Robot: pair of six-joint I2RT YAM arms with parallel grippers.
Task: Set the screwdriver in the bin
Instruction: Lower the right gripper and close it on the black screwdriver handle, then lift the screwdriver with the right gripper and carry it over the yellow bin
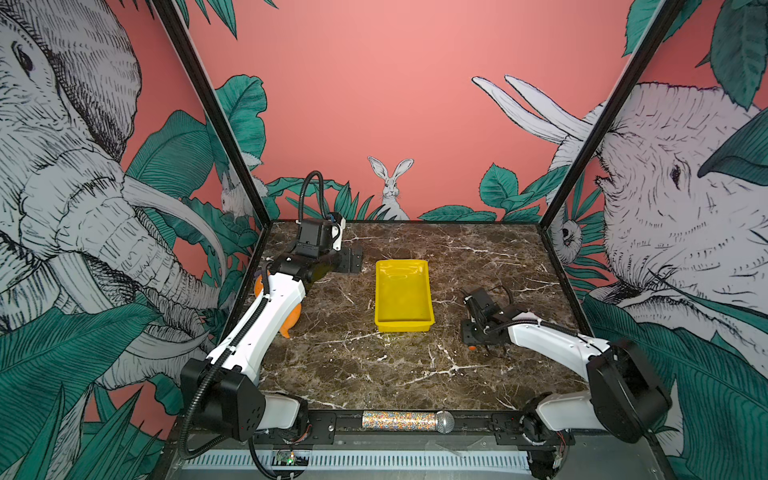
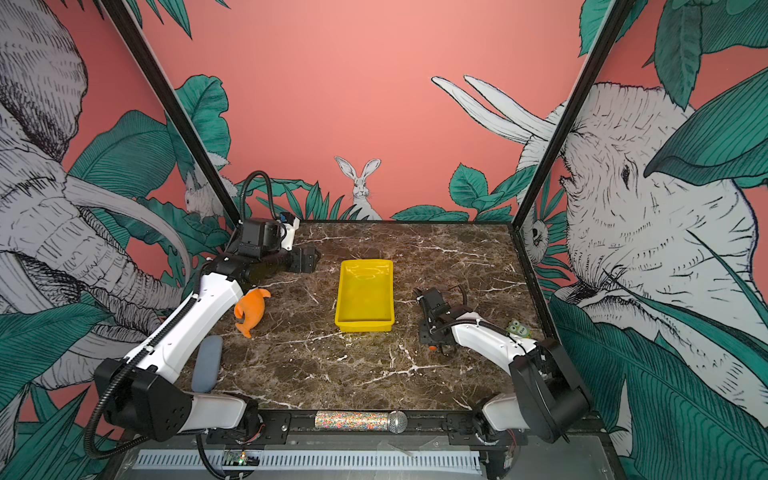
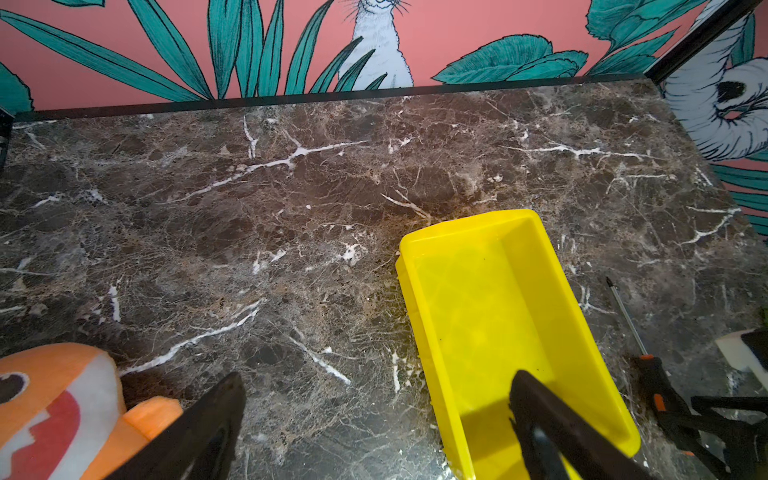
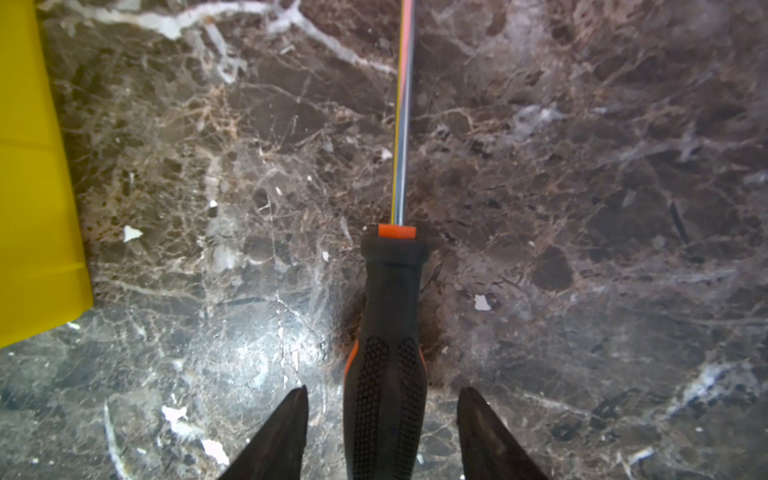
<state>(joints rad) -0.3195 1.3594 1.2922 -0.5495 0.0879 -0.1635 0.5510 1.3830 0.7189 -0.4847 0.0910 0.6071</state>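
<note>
Plush fish (image 2: 251,311): orange, lying on the desk (image 2: 365,374) at the far left, close to the left arm's white link; no part in the task.
Grey pad (image 2: 206,362): flat on the desk near the left arm's base, well apart from everything that matters.
Left hand (image 3: 376,415): fingers spread wide with nothing between them, hovering near the far left of the desk; one fingertip overlaps the bin in its wrist view, but the top views show it beside the bin, not in it.
Bin (image 1: 402,295): yellow, shallow, empty, mid-desk, long side running away from the camera head.
Screwdriver (image 4: 386,332): lying flat on the desk to the right of the bin, apart from it, roughly parallel to its long side; shaft points toward the back wall, orange end toward the front.
Right hand (image 4: 382,424): down over the handle, one finger on each side, gaps visible on both; fingers apart and not clamped on anything.
Green toy (image 2: 519,329): small, behind the right arm, clear of the work.
Microphone (image 1: 407,422): glittery, on the front rail, not the target.
Risk, grip: the round handle could roll or squirt out if one finger touches first.
Risk, balance: a hold this far back leaves the long shaft free to sag.
Risk, transfer: a drooping tip could catch the bin's near wall and shove the light tray.
</note>
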